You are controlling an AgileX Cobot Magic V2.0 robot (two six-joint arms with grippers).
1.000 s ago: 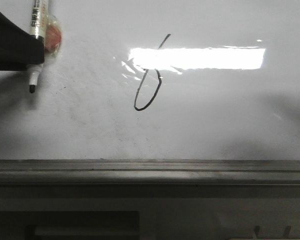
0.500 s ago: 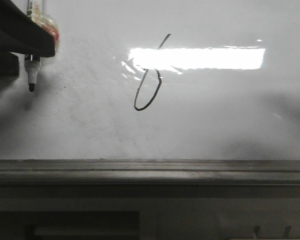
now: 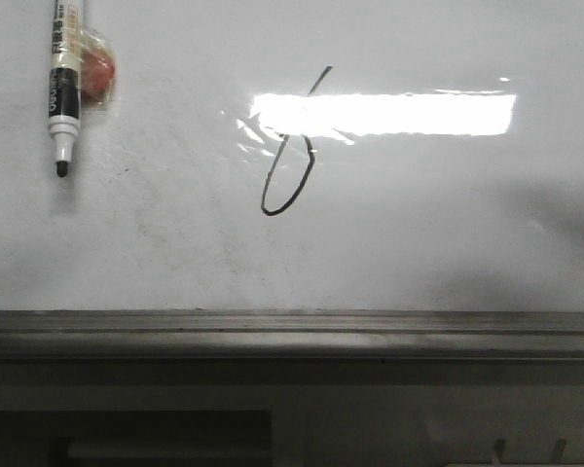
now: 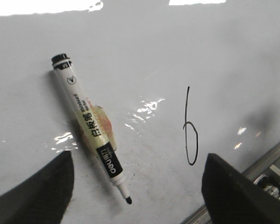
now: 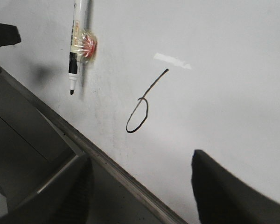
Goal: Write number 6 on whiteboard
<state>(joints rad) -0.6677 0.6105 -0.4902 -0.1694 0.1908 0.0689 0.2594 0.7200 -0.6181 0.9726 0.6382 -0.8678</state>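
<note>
On whiteboard (image 3: 448,233): number 6 (image 3: 290,161) drawn — both grippers spread open, empty, clear of it.

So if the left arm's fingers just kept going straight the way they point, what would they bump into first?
Probably the whiteboard itself. The open left fingers straddle a stretch of board just past the marker tip, with the number 6 nearby. Depth is hard to judge.

matte black end effector (image 4: 135,186) fingers (image 4: 37,191), rounded

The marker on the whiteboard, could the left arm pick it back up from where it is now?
Probably yes. The marker lies flat and uncapped on the whiteboard, with nothing over it, and the left gripper hangs above with its fingers spread.
</note>
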